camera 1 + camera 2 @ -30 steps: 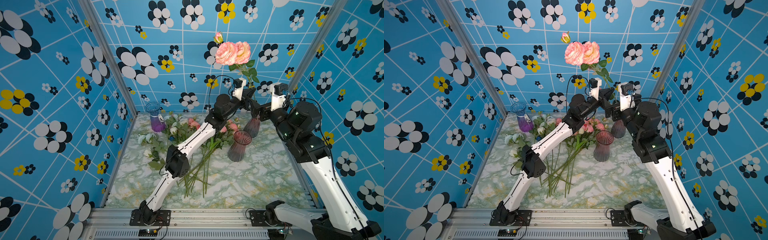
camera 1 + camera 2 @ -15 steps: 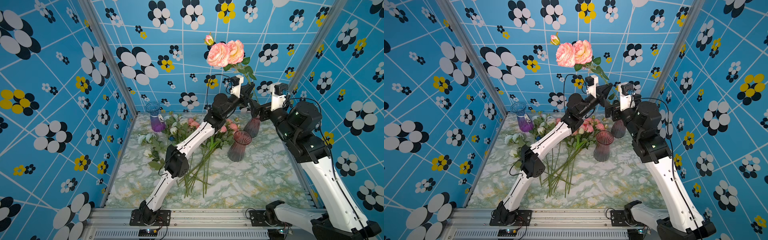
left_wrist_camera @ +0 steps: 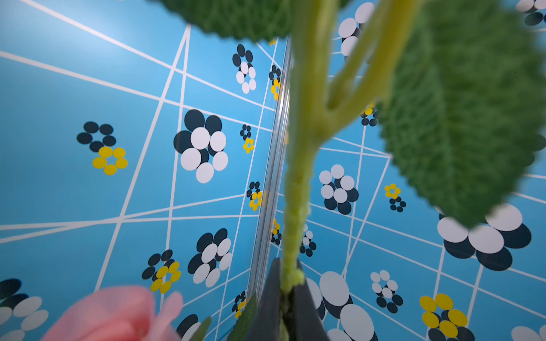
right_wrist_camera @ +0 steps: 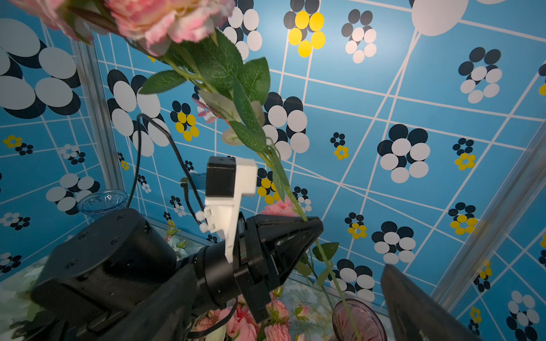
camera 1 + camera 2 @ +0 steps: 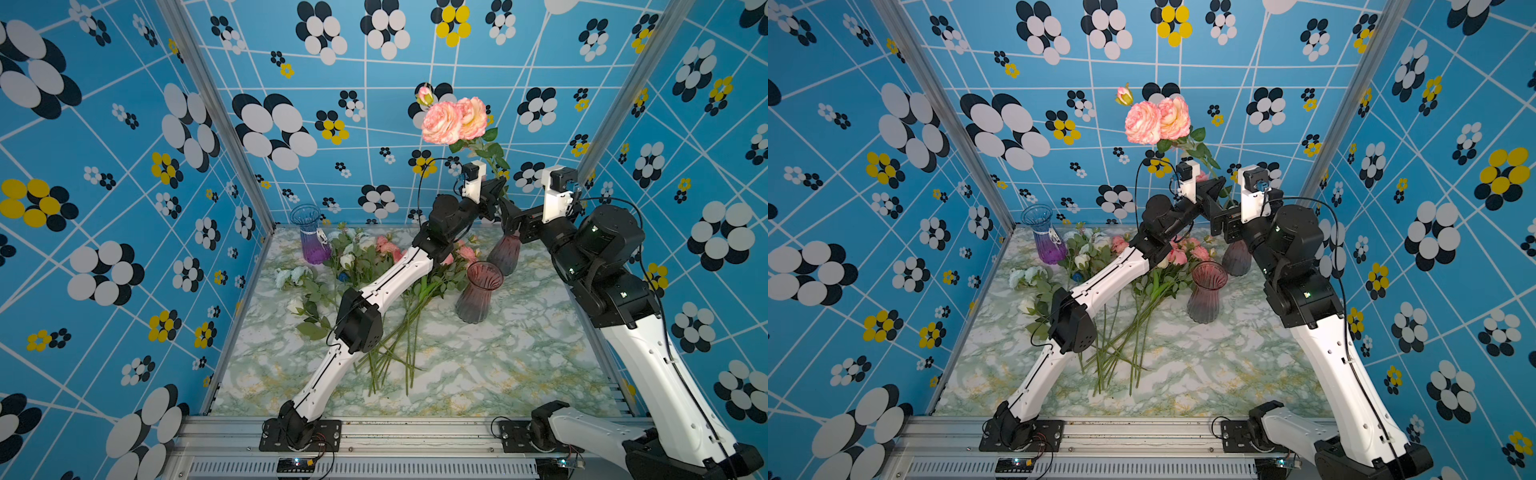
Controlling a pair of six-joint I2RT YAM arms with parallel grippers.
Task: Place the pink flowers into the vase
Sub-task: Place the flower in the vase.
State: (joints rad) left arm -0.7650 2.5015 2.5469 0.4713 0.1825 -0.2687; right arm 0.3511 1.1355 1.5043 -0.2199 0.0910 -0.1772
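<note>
Left hand pinches pink flowers; right hand spread; right wrist view shows stem reaching vase

Robot test cell in a lab
Blue printed walls on aluminium posts box in a marbled tabletop; the left arm and right arm bolt to a slotted metal rail.

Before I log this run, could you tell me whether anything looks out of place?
Nothing looks damaged or toppled. The loose flowers lie in a crossed heap on the table under the left arm, and the pink rose stem in the left gripper leans.
</note>
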